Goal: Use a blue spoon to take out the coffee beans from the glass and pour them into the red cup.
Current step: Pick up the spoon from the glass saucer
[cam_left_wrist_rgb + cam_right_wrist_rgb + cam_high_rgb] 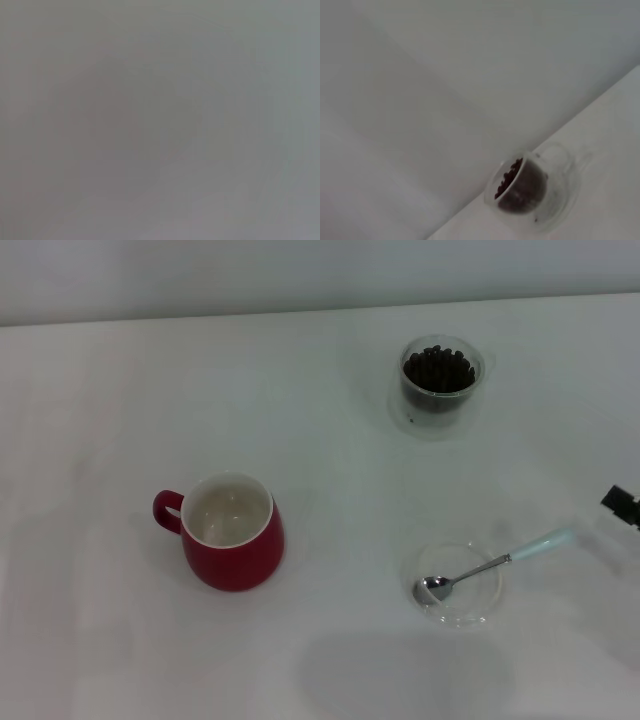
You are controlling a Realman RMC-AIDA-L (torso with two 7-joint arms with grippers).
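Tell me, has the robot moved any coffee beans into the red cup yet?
Not yet. The red cup looks empty and white inside, and the coffee beans still fill the glass. The blue spoon lies untouched, its bowl resting in a clear saucer. Only a dark bit of the right gripper shows at the table's right edge. Picking up, scooping and pouring all remain.

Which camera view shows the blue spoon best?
The head view. There the blue spoon shows whole, its bowl resting in the glass saucer and its pale handle pointing toward the right gripper at the picture's edge. Neither wrist view shows the spoon.
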